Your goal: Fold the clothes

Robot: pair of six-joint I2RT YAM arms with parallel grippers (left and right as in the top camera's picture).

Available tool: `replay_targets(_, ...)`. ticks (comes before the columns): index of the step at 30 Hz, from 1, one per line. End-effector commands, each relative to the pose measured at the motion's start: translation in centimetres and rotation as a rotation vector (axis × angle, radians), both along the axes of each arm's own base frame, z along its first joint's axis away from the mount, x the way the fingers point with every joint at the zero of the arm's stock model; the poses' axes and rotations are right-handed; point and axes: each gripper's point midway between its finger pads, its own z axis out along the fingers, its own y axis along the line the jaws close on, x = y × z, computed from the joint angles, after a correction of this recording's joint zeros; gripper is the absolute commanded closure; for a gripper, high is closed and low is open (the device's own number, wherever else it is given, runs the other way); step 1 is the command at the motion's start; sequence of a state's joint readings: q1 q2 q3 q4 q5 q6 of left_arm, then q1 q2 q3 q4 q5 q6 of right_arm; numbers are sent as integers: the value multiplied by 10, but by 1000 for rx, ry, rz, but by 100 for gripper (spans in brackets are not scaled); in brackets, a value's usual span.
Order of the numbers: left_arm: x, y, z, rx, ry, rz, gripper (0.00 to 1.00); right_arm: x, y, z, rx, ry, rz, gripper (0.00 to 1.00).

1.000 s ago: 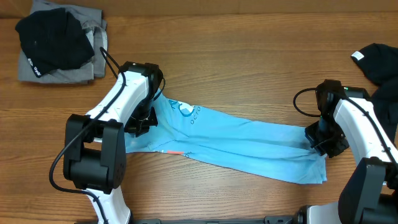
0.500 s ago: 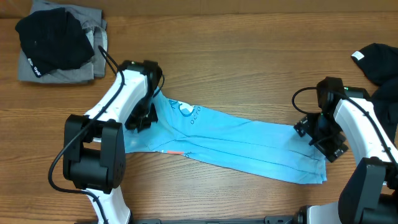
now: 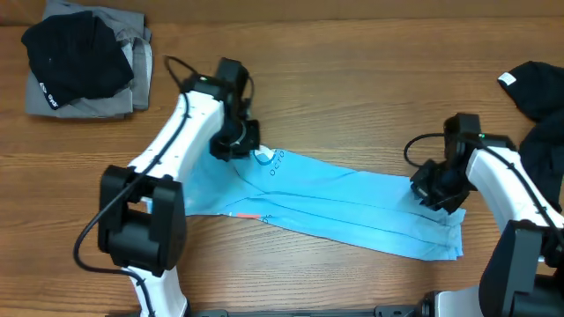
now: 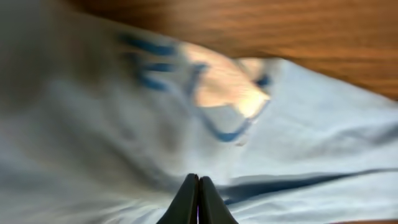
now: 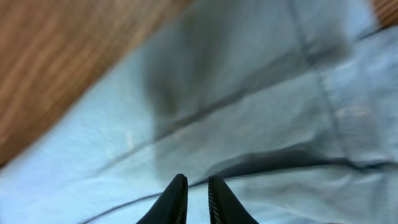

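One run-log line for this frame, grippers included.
light-blue T-shirt: lying long across table | left gripper: shut, above print end | right gripper: narrow gap, above opposite end, grip unclear

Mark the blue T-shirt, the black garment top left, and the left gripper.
blue T-shirt [image 3: 352, 207], overhead view, middle of the cloth.
black garment [image 3: 75, 57], overhead view, centre of the bundle.
left gripper [image 4: 198, 182], left wrist view, between the shut fingertips.
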State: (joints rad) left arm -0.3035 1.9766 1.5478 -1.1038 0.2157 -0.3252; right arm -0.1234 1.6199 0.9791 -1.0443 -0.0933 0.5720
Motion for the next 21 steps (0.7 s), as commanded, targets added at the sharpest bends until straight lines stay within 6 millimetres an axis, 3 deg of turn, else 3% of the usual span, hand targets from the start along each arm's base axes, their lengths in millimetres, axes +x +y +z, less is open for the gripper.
replay_targets(1, -14, -32, -20, -54, 43, -102, 96, -7, 11, -6, 47, -12, 12, 84)
replay_targets(6, -25, -44, -41, -32, 95, -138, 96, -19, 13, -19, 53, 10, 7, 84)
replay_targets(12, -49, -36, -70, 17, 242, -144, 96, -29, 14, -25, 56, 38, 6, 86)
replay_targets(18, -64, -28, -69, 39, 306, -199, 96, -27, 13, -25, 54, 31, 3, 85)
replay_targets(21, -68, -10, -69, 125, 325, -201, 96, -28, 14, -25, 55, 35, 2, 82)
